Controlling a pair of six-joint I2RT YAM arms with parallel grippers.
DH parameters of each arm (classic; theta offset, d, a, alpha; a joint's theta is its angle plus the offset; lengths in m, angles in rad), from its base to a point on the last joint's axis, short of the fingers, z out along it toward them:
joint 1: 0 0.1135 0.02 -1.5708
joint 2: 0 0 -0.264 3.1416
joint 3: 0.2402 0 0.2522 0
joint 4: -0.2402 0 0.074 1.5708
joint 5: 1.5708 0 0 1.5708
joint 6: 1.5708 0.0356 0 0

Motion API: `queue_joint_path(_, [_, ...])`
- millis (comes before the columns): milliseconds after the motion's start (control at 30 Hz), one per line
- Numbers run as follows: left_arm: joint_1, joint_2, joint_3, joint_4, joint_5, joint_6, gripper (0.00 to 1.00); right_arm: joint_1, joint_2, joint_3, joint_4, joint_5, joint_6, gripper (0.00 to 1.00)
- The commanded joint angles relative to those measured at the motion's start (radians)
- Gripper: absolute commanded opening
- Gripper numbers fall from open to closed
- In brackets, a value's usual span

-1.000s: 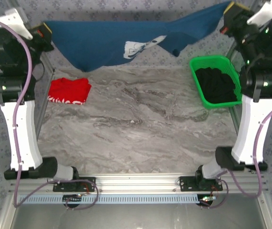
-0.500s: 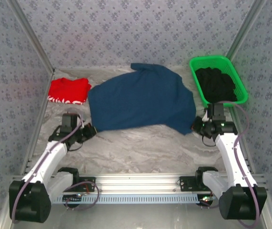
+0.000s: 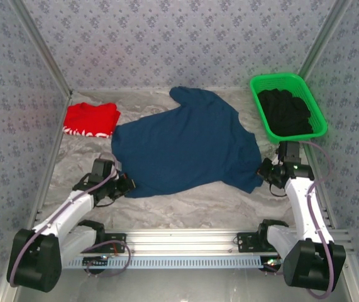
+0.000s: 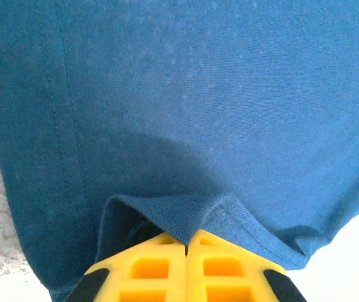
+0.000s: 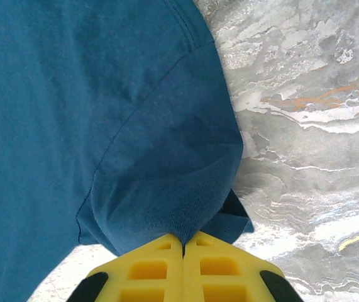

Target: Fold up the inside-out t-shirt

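Observation:
The navy-blue t-shirt (image 3: 188,148) lies spread on the marble table, one sleeve pointing to the far side. My left gripper (image 3: 127,184) is low at the shirt's near left corner, its yellow jaws shut on a pinched fold of the ribbed hem (image 4: 192,217). At the near right corner my right gripper (image 3: 264,171) is shut on a bunched edge of the shirt (image 5: 179,214). The left wrist view shows the t-shirt (image 4: 185,100) stretching away from the jaws; the right wrist view shows the t-shirt (image 5: 72,113) beside bare marble. No white tag is visible.
A red folded garment (image 3: 91,119) lies at the far left. A green basket (image 3: 259,104) holding black clothing (image 3: 285,112) stands at the far right, just beyond my right arm. Patterned walls close three sides. Bare marble table (image 3: 192,204) runs along the near edge.
A second ago both arms held the shirt stretched high at the back. They have since dropped and pulled it toward the near edge, and it now lies flatter on the table.

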Motion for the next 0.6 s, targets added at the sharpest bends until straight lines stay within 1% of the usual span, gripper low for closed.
queue_joint_path(0, [-0.016,-0.047,-0.028,-0.037,0.015,-0.04,0.0,-0.007,0.005,-0.016,-0.011,0.034,-0.001,0.04])
queue_joint_path(133, [-0.024,-0.154,-0.063,-0.115,-0.003,-0.103,0.0,-0.007,0.002,-0.02,-0.044,0.033,0.027,0.04])
queue_joint_path(233, [-0.024,-0.27,-0.088,-0.165,-0.052,-0.17,0.0,-0.006,-0.022,-0.028,-0.086,-0.011,0.075,0.04])
queue_joint_path(367, [-0.014,-0.38,-0.069,-0.24,-0.115,-0.195,0.0,-0.018,-0.043,0.066,-0.199,-0.058,0.077,0.04])
queue_joint_path(467, [0.011,-0.362,-0.042,-0.268,-0.126,-0.156,0.0,-0.022,-0.038,0.147,-0.276,-0.097,0.072,0.04])
queue_joint_path(533, [0.025,-0.319,-0.038,-0.242,-0.103,-0.14,0.0,-0.038,-0.026,0.193,-0.332,-0.125,0.059,0.04])
queue_joint_path(567, [0.027,-0.293,-0.032,-0.241,-0.103,-0.13,0.0,-0.052,-0.025,0.208,-0.354,-0.164,0.064,0.04])
